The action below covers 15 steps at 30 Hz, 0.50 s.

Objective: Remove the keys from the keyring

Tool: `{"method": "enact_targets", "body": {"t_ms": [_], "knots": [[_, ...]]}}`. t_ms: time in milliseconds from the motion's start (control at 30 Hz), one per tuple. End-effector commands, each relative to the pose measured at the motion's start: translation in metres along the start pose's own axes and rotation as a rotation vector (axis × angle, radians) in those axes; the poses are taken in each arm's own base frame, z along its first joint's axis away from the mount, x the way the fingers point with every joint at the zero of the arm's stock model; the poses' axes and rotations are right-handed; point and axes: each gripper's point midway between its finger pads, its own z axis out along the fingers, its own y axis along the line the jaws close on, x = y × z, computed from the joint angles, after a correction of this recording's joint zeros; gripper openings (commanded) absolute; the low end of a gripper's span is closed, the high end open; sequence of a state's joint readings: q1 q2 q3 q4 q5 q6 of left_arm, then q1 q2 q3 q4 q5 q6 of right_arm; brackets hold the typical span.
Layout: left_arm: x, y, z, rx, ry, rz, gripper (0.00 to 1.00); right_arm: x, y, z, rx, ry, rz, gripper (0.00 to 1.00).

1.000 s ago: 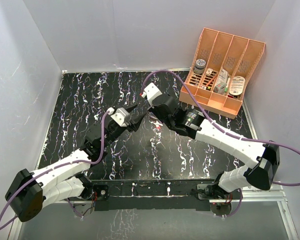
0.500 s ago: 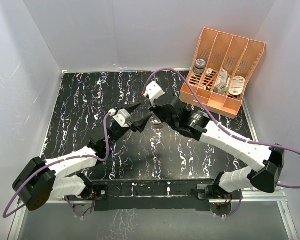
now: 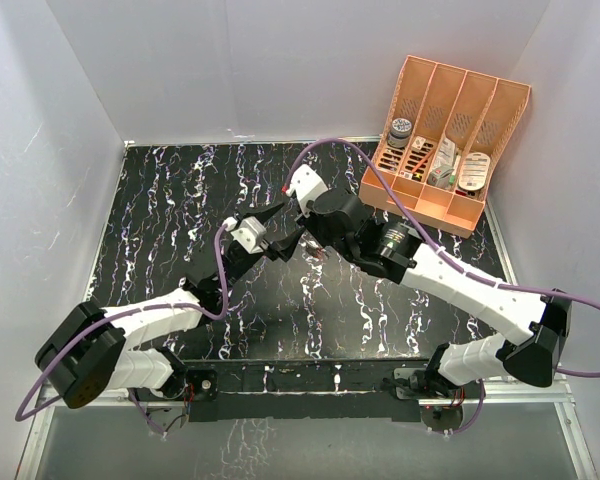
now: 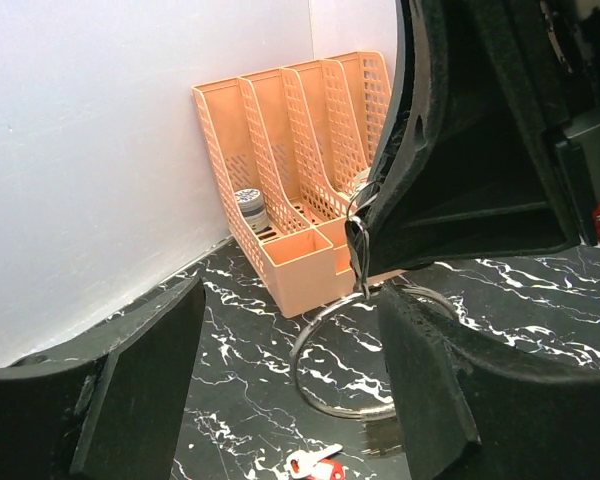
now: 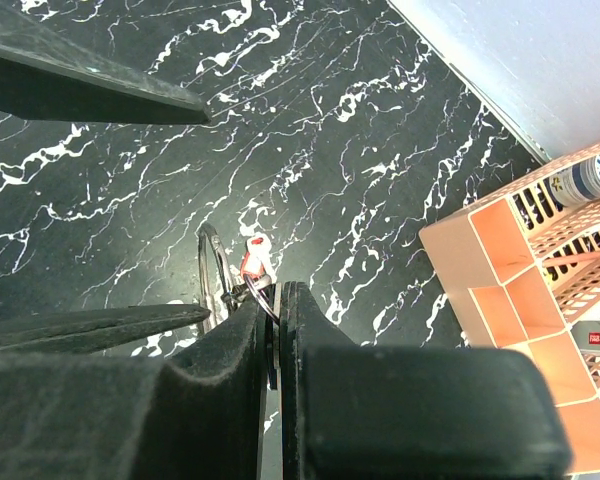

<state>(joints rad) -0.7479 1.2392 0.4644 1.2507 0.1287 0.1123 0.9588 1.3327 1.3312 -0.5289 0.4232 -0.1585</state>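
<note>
The keyring, a thin silvery wire circle, hangs well above the black marble table from a thin metal blade. My right gripper is shut, with that thin metal blade between its pads. The keyring shows on edge below the fingertips. One loose key with a red piece lies flat on the table; the right wrist view also shows this key. My left gripper is open, its fingers either side of the ring and touching nothing. The ring's right side is hidden behind one finger. From above, both grippers meet mid-table.
An orange organiser with several slots holding small items stands at the back right against the white wall. White walls enclose the table on the left, back and right. The left gripper's fingers cross the right wrist view.
My left arm has stretched forward and to the right, bringing its gripper up to the right gripper, and its jaws have opened wider. The right gripper stays shut and has shifted slightly.
</note>
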Motion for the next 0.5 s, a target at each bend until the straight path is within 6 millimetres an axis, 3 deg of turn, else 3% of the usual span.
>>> {"method": "enact_targets", "body": {"t_ms": [0, 467], "knots": [[-0.037, 0.003, 0.012, 0.015, -0.122, 0.047, 0.68, -0.032, -0.002, -0.014, -0.016, -0.118, 0.040, 0.00], [-0.033, -0.015, 0.010, 0.132, -0.082, 0.034, 0.63, -0.027, 0.000, -0.023, -0.022, -0.083, -0.029, 0.00]]}}
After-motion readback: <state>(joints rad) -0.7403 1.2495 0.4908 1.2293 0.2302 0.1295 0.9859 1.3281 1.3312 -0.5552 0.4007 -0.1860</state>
